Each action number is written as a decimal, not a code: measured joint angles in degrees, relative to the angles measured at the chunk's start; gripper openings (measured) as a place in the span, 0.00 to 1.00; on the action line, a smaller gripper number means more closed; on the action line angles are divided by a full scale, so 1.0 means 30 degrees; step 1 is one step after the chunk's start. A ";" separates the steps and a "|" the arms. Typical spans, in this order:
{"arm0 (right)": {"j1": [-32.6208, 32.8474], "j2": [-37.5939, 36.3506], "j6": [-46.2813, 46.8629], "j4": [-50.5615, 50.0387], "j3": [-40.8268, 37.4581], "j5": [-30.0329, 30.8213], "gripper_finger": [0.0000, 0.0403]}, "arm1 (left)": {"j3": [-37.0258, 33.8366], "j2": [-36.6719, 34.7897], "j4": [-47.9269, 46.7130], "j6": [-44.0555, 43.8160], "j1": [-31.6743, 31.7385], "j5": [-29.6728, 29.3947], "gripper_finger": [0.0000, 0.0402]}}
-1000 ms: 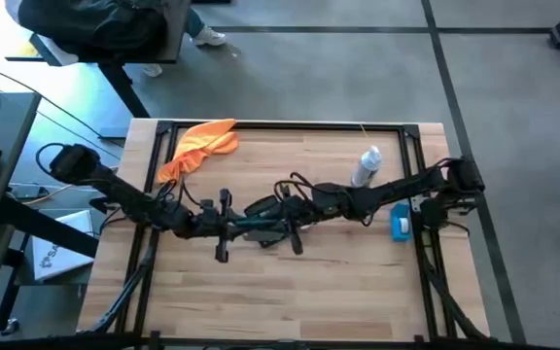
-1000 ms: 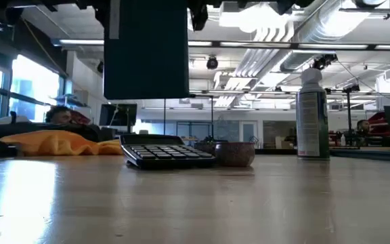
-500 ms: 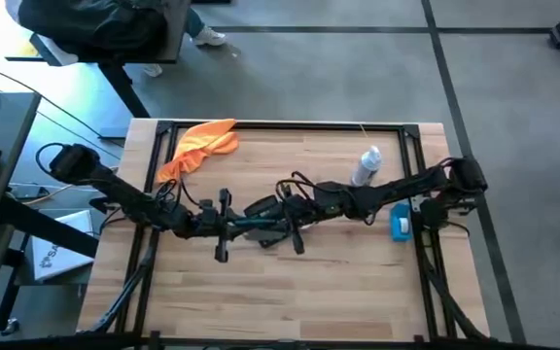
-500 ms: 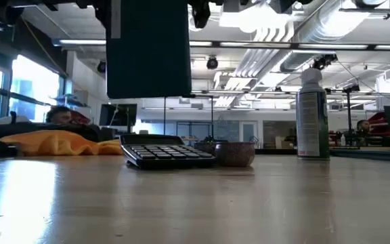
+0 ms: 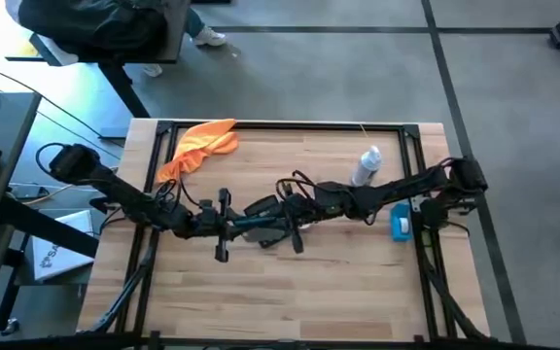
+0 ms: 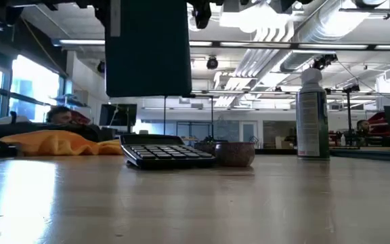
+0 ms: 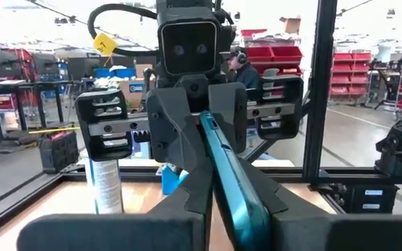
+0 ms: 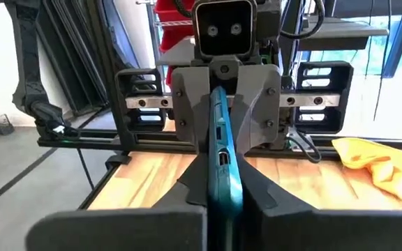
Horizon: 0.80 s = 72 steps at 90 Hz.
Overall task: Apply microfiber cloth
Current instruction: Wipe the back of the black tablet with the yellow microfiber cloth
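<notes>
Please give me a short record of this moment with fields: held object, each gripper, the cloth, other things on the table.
held object: teal flat device, held on edge between both grippers above the table middle
left gripper: shut on one end of the device
right gripper: shut on the opposite end
microfiber cloth: orange, crumpled at the far left corner of the table, untouched
calculator: black, lying flat under the device
spray can: upright, right of centre
blue object: near the right edge

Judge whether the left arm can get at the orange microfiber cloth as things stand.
Probably not yet: the left claw and right claw are both shut on a flat teal tablet held between them, mid-table. The soft orange microfiber cloth lies uncovered at the far left corner.
</notes>
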 joint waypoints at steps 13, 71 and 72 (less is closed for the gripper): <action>0.0192 -0.0642 -0.0588 -0.0480 -0.0007 -0.0076 0.00 | -0.0015 -0.0814 -0.0206 0.0240 -0.0845 -0.0581 0.11; 0.1700 -0.7214 -0.3916 -0.9785 -0.0016 0.3318 0.00 | -0.0022 -1.0918 -1.7010 -0.7730 0.1710 -0.8353 0.31; 0.1717 -0.7290 -0.3901 -0.9887 -0.0015 0.3429 0.00 | -0.0022 -1.1012 -1.7341 -0.7926 0.1967 -0.8157 0.30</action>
